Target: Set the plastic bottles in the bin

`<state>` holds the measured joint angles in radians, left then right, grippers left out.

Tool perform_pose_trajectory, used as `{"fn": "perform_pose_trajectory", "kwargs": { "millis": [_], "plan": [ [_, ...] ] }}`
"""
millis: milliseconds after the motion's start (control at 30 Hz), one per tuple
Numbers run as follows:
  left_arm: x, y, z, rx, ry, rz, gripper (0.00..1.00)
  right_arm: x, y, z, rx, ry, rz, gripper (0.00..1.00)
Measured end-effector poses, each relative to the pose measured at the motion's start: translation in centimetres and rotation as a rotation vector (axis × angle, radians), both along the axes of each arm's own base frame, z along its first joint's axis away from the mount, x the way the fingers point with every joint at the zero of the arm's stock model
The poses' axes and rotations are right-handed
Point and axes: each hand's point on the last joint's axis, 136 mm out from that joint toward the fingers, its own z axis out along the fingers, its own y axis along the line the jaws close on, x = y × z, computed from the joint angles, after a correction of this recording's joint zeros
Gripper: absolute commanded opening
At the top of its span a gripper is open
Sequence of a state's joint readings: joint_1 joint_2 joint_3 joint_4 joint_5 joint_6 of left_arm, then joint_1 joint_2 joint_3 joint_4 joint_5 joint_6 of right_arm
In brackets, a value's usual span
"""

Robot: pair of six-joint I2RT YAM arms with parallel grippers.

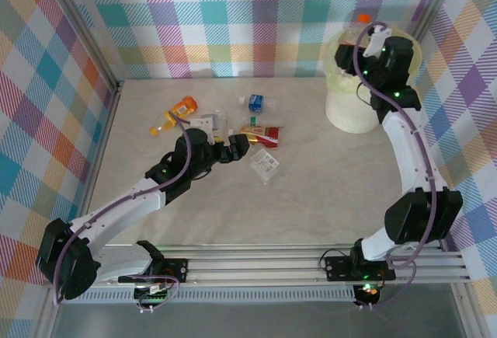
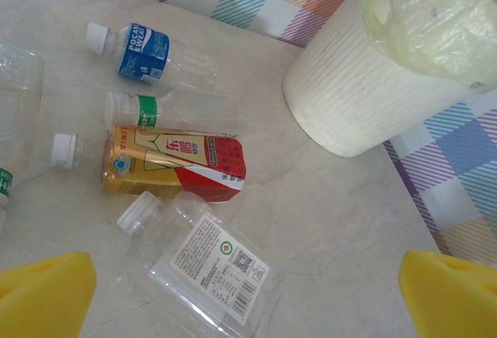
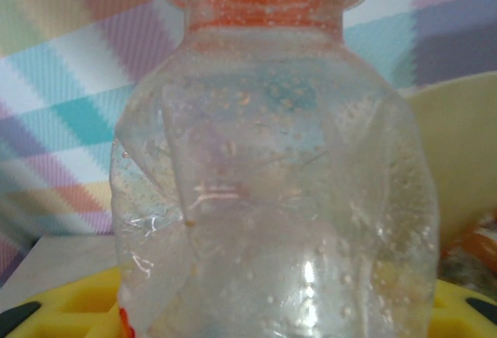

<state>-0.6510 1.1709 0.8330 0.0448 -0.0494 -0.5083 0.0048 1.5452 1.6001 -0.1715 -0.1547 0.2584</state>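
Observation:
My right gripper [image 1: 370, 36] hangs over the bin [image 1: 338, 111], a cream-yellow bucket at the far right, and is shut on a clear plastic bottle with an orange cap [image 1: 363, 18]. That bottle [image 3: 272, 175] stands upright between the yellow fingers [image 3: 70, 303], with the bin's rim [image 3: 466, 136] behind it. My left gripper [image 1: 238, 145] is open well above the table's middle, its yellow pads [image 2: 43, 291] wide apart. Just ahead lies a flat clear bottle [image 2: 210, 264], then a red-and-gold labelled one [image 2: 175, 163], a green-labelled one [image 2: 144, 110] and a blue-labelled one [image 2: 140, 49].
An orange bottle [image 1: 184, 107] and a small yellow-capped one [image 1: 159, 129] lie to the left of my left gripper. Checked cloth walls close in the back and both sides. The bin [image 2: 349, 97] stands against the right wall.

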Motion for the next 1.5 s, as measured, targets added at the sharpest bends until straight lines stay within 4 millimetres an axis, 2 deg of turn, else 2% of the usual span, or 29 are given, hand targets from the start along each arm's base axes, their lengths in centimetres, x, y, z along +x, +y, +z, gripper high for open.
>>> {"fn": "perform_pose_trajectory", "kwargs": {
  "millis": [233,400,533,700,867,1100,1300,1500],
  "plan": [
    [-0.1,0.5,-0.7,0.02,0.015,0.019,1.0,3.9,-6.8,-1.9,0.143,0.076,-0.208,0.34],
    [-0.3,0.9,-0.8,0.023,0.016,0.031,1.0,5.9,-10.0,-2.1,0.22,0.083,-0.332,0.38],
    [-0.5,1.3,-0.7,0.024,0.015,0.043,1.0,7.8,-12.0,-2.4,0.186,0.073,-0.407,0.41],
    [-0.9,2.1,-0.6,0.025,0.005,0.063,1.0,9.6,-13.9,-4.1,0.035,0.097,-0.47,0.44],
    [-1.0,2.8,-0.6,0.024,0.001,0.098,1.0,10.0,-15.1,-5.9,-0.121,0.143,-0.498,0.5],
    [-0.8,3.6,-1.1,0.045,0.014,0.141,1.0,9.9,-16.2,-6.2,-0.255,0.177,-0.521,0.75],
    [-0.8,4.0,-1.3,0.046,0.025,0.164,1.0,9.5,-16.2,-7.0,-0.282,0.215,-0.514,0.81],
    [-0.7,4.3,-1.5,0.053,0.032,0.185,1.0,9.5,-15.7,-7.2,-0.274,0.22,-0.486,0.84]
  ]
}}
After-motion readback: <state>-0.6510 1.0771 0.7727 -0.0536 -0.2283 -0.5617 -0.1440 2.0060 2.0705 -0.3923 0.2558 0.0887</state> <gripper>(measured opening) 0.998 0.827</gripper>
